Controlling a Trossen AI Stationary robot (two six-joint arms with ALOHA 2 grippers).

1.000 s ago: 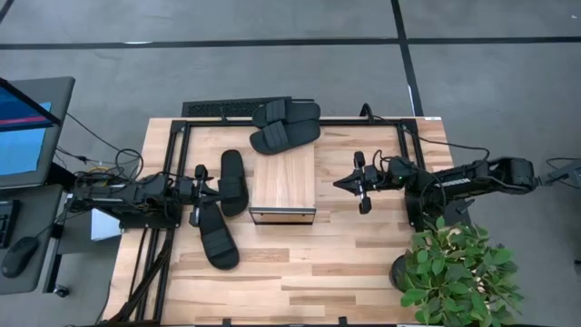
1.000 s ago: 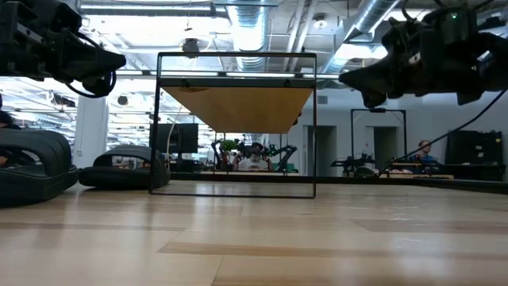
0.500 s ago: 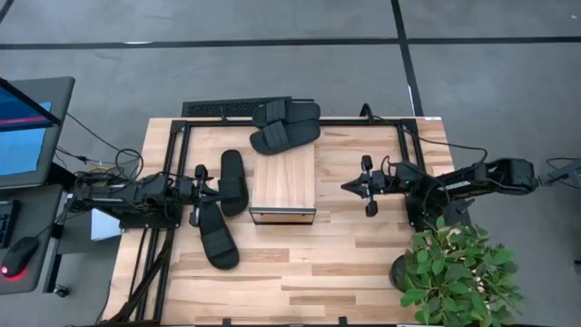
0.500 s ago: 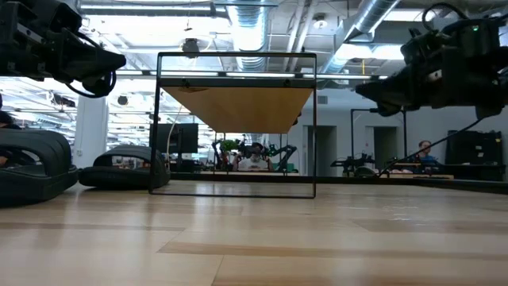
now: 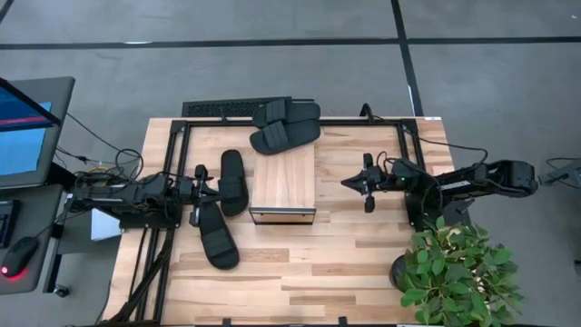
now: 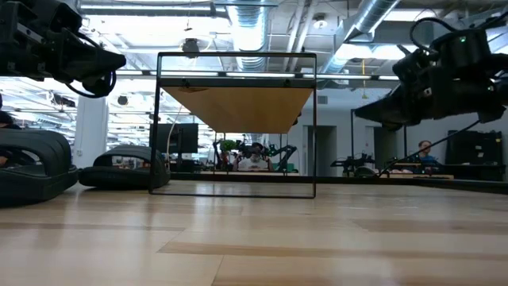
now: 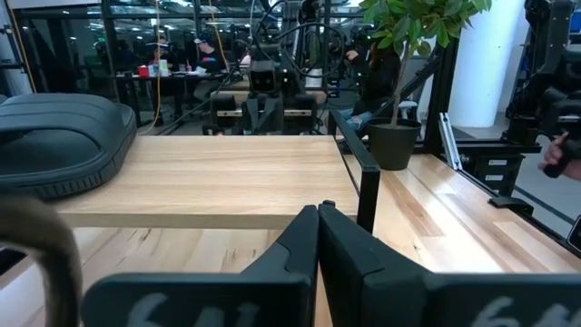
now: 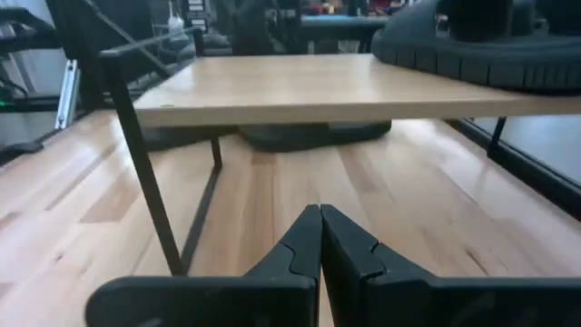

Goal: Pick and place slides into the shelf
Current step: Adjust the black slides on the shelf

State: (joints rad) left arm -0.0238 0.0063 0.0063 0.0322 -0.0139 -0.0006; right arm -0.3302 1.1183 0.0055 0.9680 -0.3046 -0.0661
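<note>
Four black slides lie here, two on the bench and two on top of the shelf, none under it yet. Two lie side by side (image 5: 285, 124) at the upper centre of the high view, on top of the shelf's far end, long axes running left-right with a slight tilt. One (image 5: 232, 182) lies lengthwise up-down just left of the shelf; the fourth (image 5: 217, 235) lies below it, angled toward the lower right. I cannot tell toe from heel.

I judge them light, soft and springy, matte enough not to slip; the wide ribbed strap or a sole edge looks the best hold.

My left claw (image 5: 219, 189), fingers together and empty, sits over the two left slides. My right claw (image 5: 347, 183), also closed and empty, hangs well right of the shelf.
</note>
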